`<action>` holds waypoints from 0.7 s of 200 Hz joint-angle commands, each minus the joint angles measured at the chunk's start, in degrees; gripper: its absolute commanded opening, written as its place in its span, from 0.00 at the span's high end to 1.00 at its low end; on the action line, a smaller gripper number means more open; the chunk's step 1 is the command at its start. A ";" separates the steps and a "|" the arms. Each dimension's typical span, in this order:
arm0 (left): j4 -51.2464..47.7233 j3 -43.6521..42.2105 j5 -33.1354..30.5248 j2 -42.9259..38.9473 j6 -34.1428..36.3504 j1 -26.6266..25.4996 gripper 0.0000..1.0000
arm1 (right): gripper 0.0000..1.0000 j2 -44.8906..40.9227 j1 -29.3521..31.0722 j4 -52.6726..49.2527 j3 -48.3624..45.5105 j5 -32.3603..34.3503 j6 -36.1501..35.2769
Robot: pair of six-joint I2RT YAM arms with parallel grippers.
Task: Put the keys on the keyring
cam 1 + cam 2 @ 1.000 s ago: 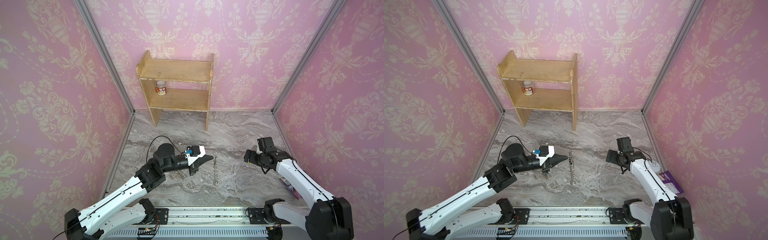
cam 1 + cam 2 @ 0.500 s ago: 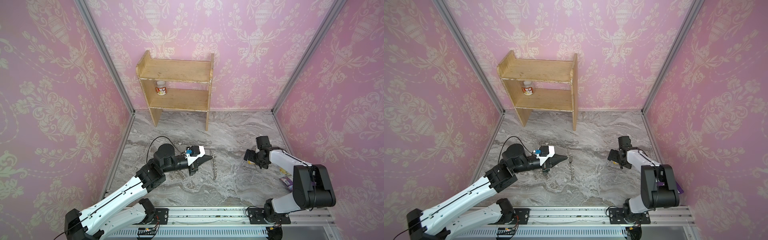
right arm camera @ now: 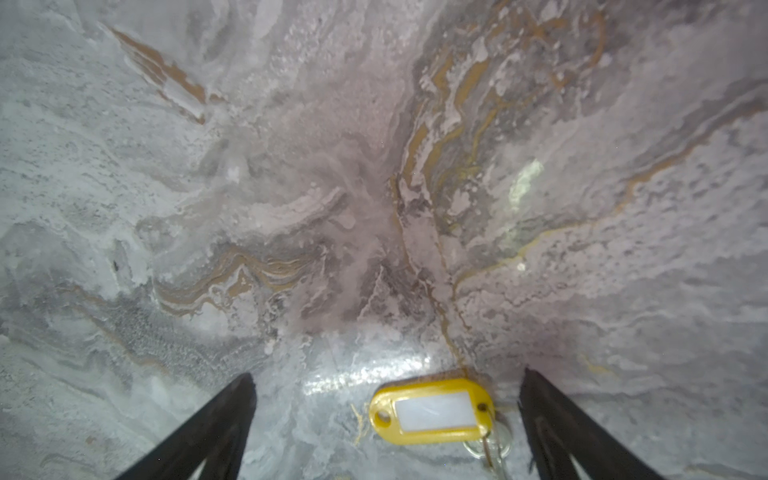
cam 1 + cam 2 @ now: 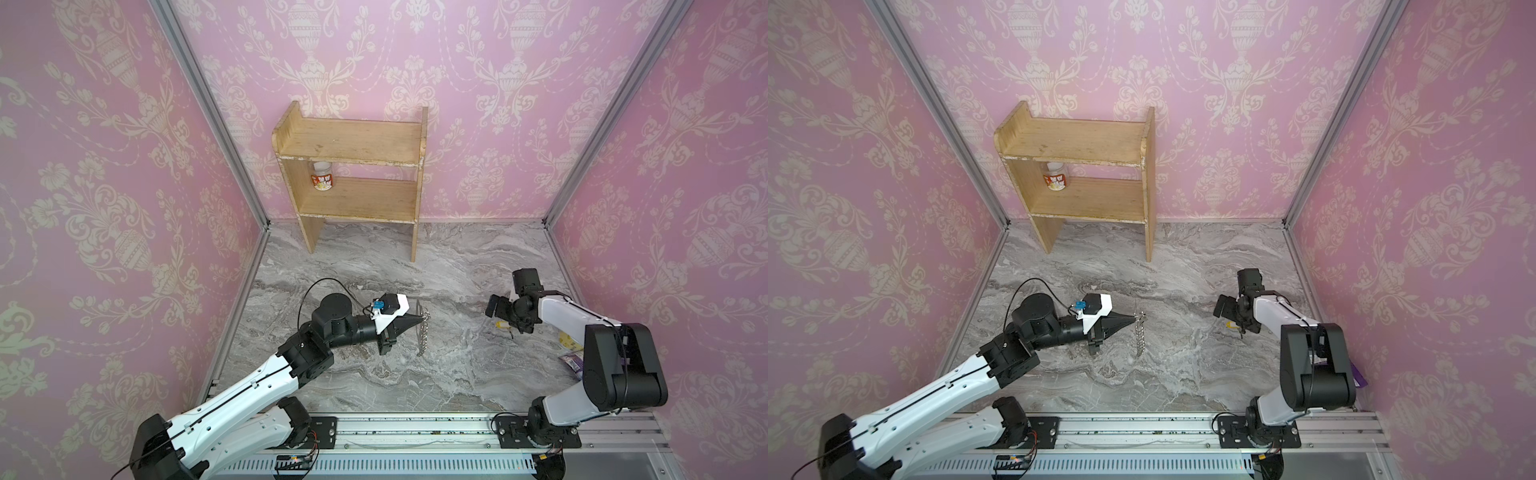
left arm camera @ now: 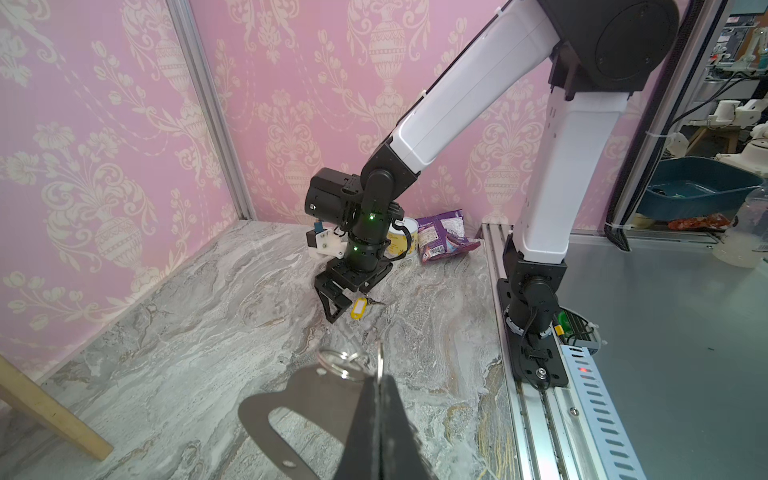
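Note:
My left gripper [image 5: 379,376] is shut on the keyring [image 5: 316,399], pinching a split ring at the edge of the grey plate. It holds the plate off the marble floor. In both top views the keyring's row of rings [image 4: 422,334] [image 4: 1140,336] hangs below the left gripper [image 4: 420,319] [image 4: 1136,319]. A yellow key tag [image 3: 432,411] with a pale label and a small ring lies flat on the floor. My right gripper [image 3: 386,374] stands open just above it, fingers on either side and not touching. The yellow key [image 4: 503,325] [image 4: 1231,325] [image 5: 357,311] also shows under the right gripper [image 4: 509,318].
A wooden shelf [image 4: 353,166] with a small jar [image 4: 322,180] stands against the back wall. A purple packet [image 5: 442,239] and a yellow-white can [image 5: 399,241] lie by the right wall behind the right arm. The metal rail [image 4: 415,432] runs along the front.
The right arm's elbow has folded back toward its base while its gripper stayed over the yellow key, jaws spreading slightly wider. The left arm and keyring have moved down slightly.

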 commanded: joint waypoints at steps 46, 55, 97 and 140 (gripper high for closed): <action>3.61 -0.18 -0.43 0.25 -2.18 0.84 1.00 | 0.01 1.22 3.85 -1.89 -1.27 -7.19 0.64; 3.56 -0.25 -0.45 0.13 -2.09 0.92 1.00 | 0.01 1.25 4.73 -1.91 -1.46 -7.37 0.77; 3.82 -0.38 -0.39 0.14 -2.18 1.04 1.00 | 0.02 2.51 8.73 -2.41 -1.12 -9.18 0.73; 3.56 -0.35 -0.32 0.05 -2.16 1.24 1.00 | 0.04 3.99 13.90 -2.11 -0.33 -10.82 1.91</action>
